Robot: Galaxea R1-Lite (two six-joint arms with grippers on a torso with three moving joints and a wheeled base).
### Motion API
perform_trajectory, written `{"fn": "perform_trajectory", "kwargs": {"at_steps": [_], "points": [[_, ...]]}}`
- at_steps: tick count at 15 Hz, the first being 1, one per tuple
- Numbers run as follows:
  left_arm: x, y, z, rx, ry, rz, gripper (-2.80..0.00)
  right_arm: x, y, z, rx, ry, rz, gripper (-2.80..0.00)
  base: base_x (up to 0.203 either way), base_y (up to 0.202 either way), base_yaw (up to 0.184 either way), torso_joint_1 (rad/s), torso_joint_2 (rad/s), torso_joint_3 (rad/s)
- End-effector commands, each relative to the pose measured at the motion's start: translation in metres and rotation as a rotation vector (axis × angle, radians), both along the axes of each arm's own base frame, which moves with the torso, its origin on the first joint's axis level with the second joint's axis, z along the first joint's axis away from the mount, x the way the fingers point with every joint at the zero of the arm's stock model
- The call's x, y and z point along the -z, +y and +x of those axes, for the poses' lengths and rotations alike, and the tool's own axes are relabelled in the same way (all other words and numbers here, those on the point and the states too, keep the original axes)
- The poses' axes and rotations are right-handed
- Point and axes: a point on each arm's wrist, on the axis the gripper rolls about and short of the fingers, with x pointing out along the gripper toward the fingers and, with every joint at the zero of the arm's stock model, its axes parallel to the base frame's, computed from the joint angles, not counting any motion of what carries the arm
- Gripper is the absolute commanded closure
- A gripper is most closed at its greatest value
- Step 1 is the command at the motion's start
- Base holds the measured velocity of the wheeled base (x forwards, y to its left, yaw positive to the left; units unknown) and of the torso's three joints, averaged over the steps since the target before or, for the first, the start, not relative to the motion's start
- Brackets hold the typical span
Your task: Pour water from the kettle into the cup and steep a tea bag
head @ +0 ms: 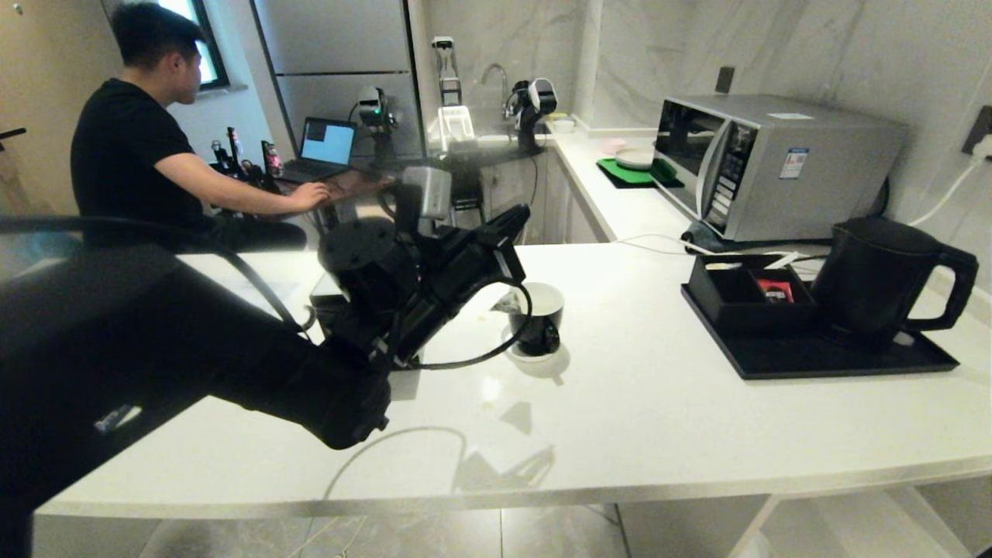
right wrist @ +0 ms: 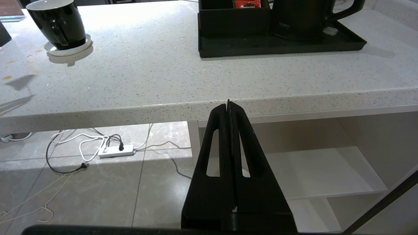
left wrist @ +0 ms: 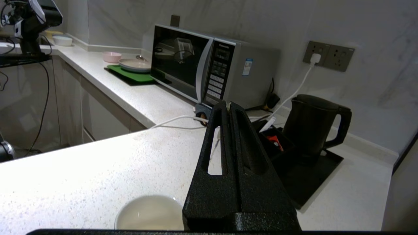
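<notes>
so, going left to right:
left gripper (left wrist: 227,105): fingers pressed together, holding nothing i can see, hovering just over the cup's near-left side.
cup (head: 539,318): on a small white saucer (head: 535,355), mid-counter, ear handle facing near.
tea bag: something pale at the cup's rim by the fingers; cannot tell.
kettle (head: 880,277): upright on the black tray (head: 814,356), far right, well apart from the cup; loop handle points right, away from the cup.
right gripper (right wrist: 228,106): fingers together, empty, below the counter's near edge, nearer the kettle.
</notes>
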Motion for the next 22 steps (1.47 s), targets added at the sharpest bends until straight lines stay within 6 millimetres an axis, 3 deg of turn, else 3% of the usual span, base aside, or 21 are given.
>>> {"fn": "perform_trajectory", "kwargs": {"at_steps": [1, 8, 22], "points": [[-0.009, -0.003, 0.005, 0.0, -0.019, -0.014, 0.0, 0.0, 0.0, 0.0, 0.0, 0.0, 0.0, 0.0, 0.0, 0.0, 0.0, 0.0, 0.0, 0.0], [-0.024, -0.011, 0.025, -0.009, -0.015, -0.008, 0.0, 0.0, 0.0, 0.0, 0.0, 0.0, 0.0, 0.0, 0.0, 0.0, 0.0, 0.0, 0.0, 0.0], [-0.016, -0.013, 0.06, -0.043, 0.041, 0.03, 0.0, 0.0, 0.0, 0.0, 0.0, 0.0, 0.0, 0.0, 0.0, 0.0, 0.0, 0.0, 0.0, 0.0]]}}
